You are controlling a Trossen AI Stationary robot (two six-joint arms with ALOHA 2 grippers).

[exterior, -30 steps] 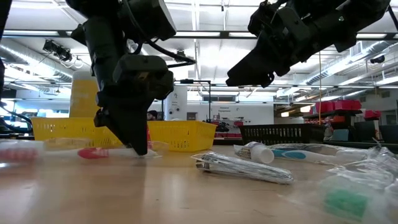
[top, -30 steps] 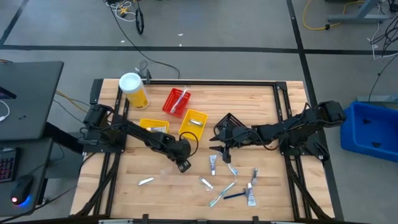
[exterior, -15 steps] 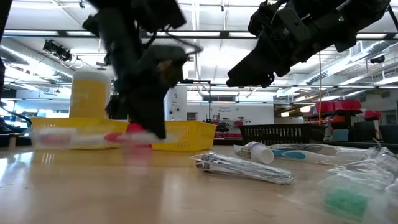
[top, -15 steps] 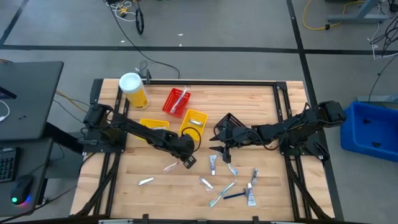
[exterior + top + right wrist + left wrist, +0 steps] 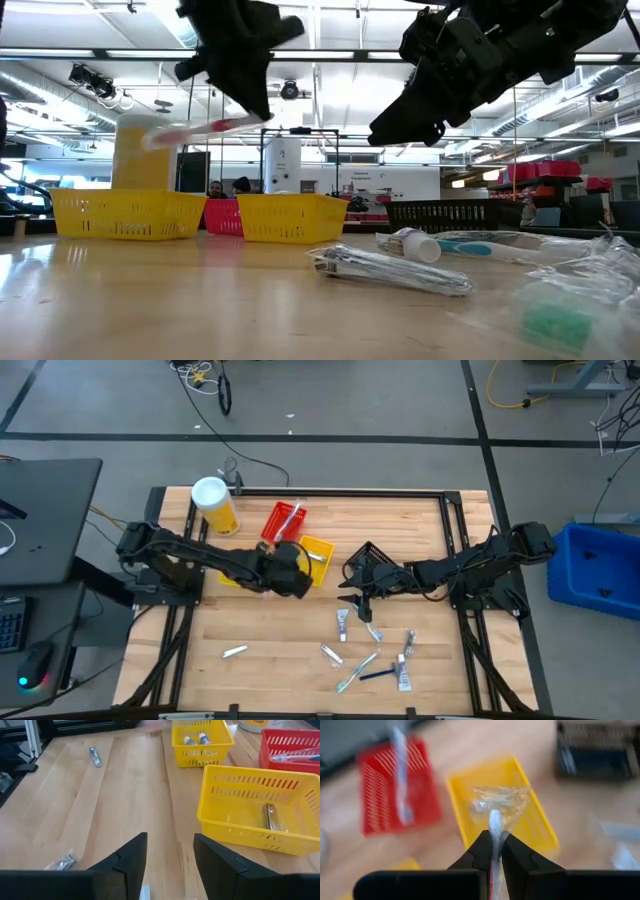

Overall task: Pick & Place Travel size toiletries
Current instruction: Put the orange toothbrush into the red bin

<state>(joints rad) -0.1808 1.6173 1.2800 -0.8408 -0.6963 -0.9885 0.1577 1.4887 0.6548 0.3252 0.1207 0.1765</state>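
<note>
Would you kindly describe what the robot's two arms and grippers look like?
Both arms are dark, jointed and slim. The left gripper and right gripper each end in two flat, matte black fingers with angular edges. No markings show on them.

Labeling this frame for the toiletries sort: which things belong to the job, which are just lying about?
Job:
- wrapped toothbrush, held by left gripper
- loose toiletries on the table
- right gripper, open above them

Lying about:
- yellow canister
- blue tub off the table
</note>
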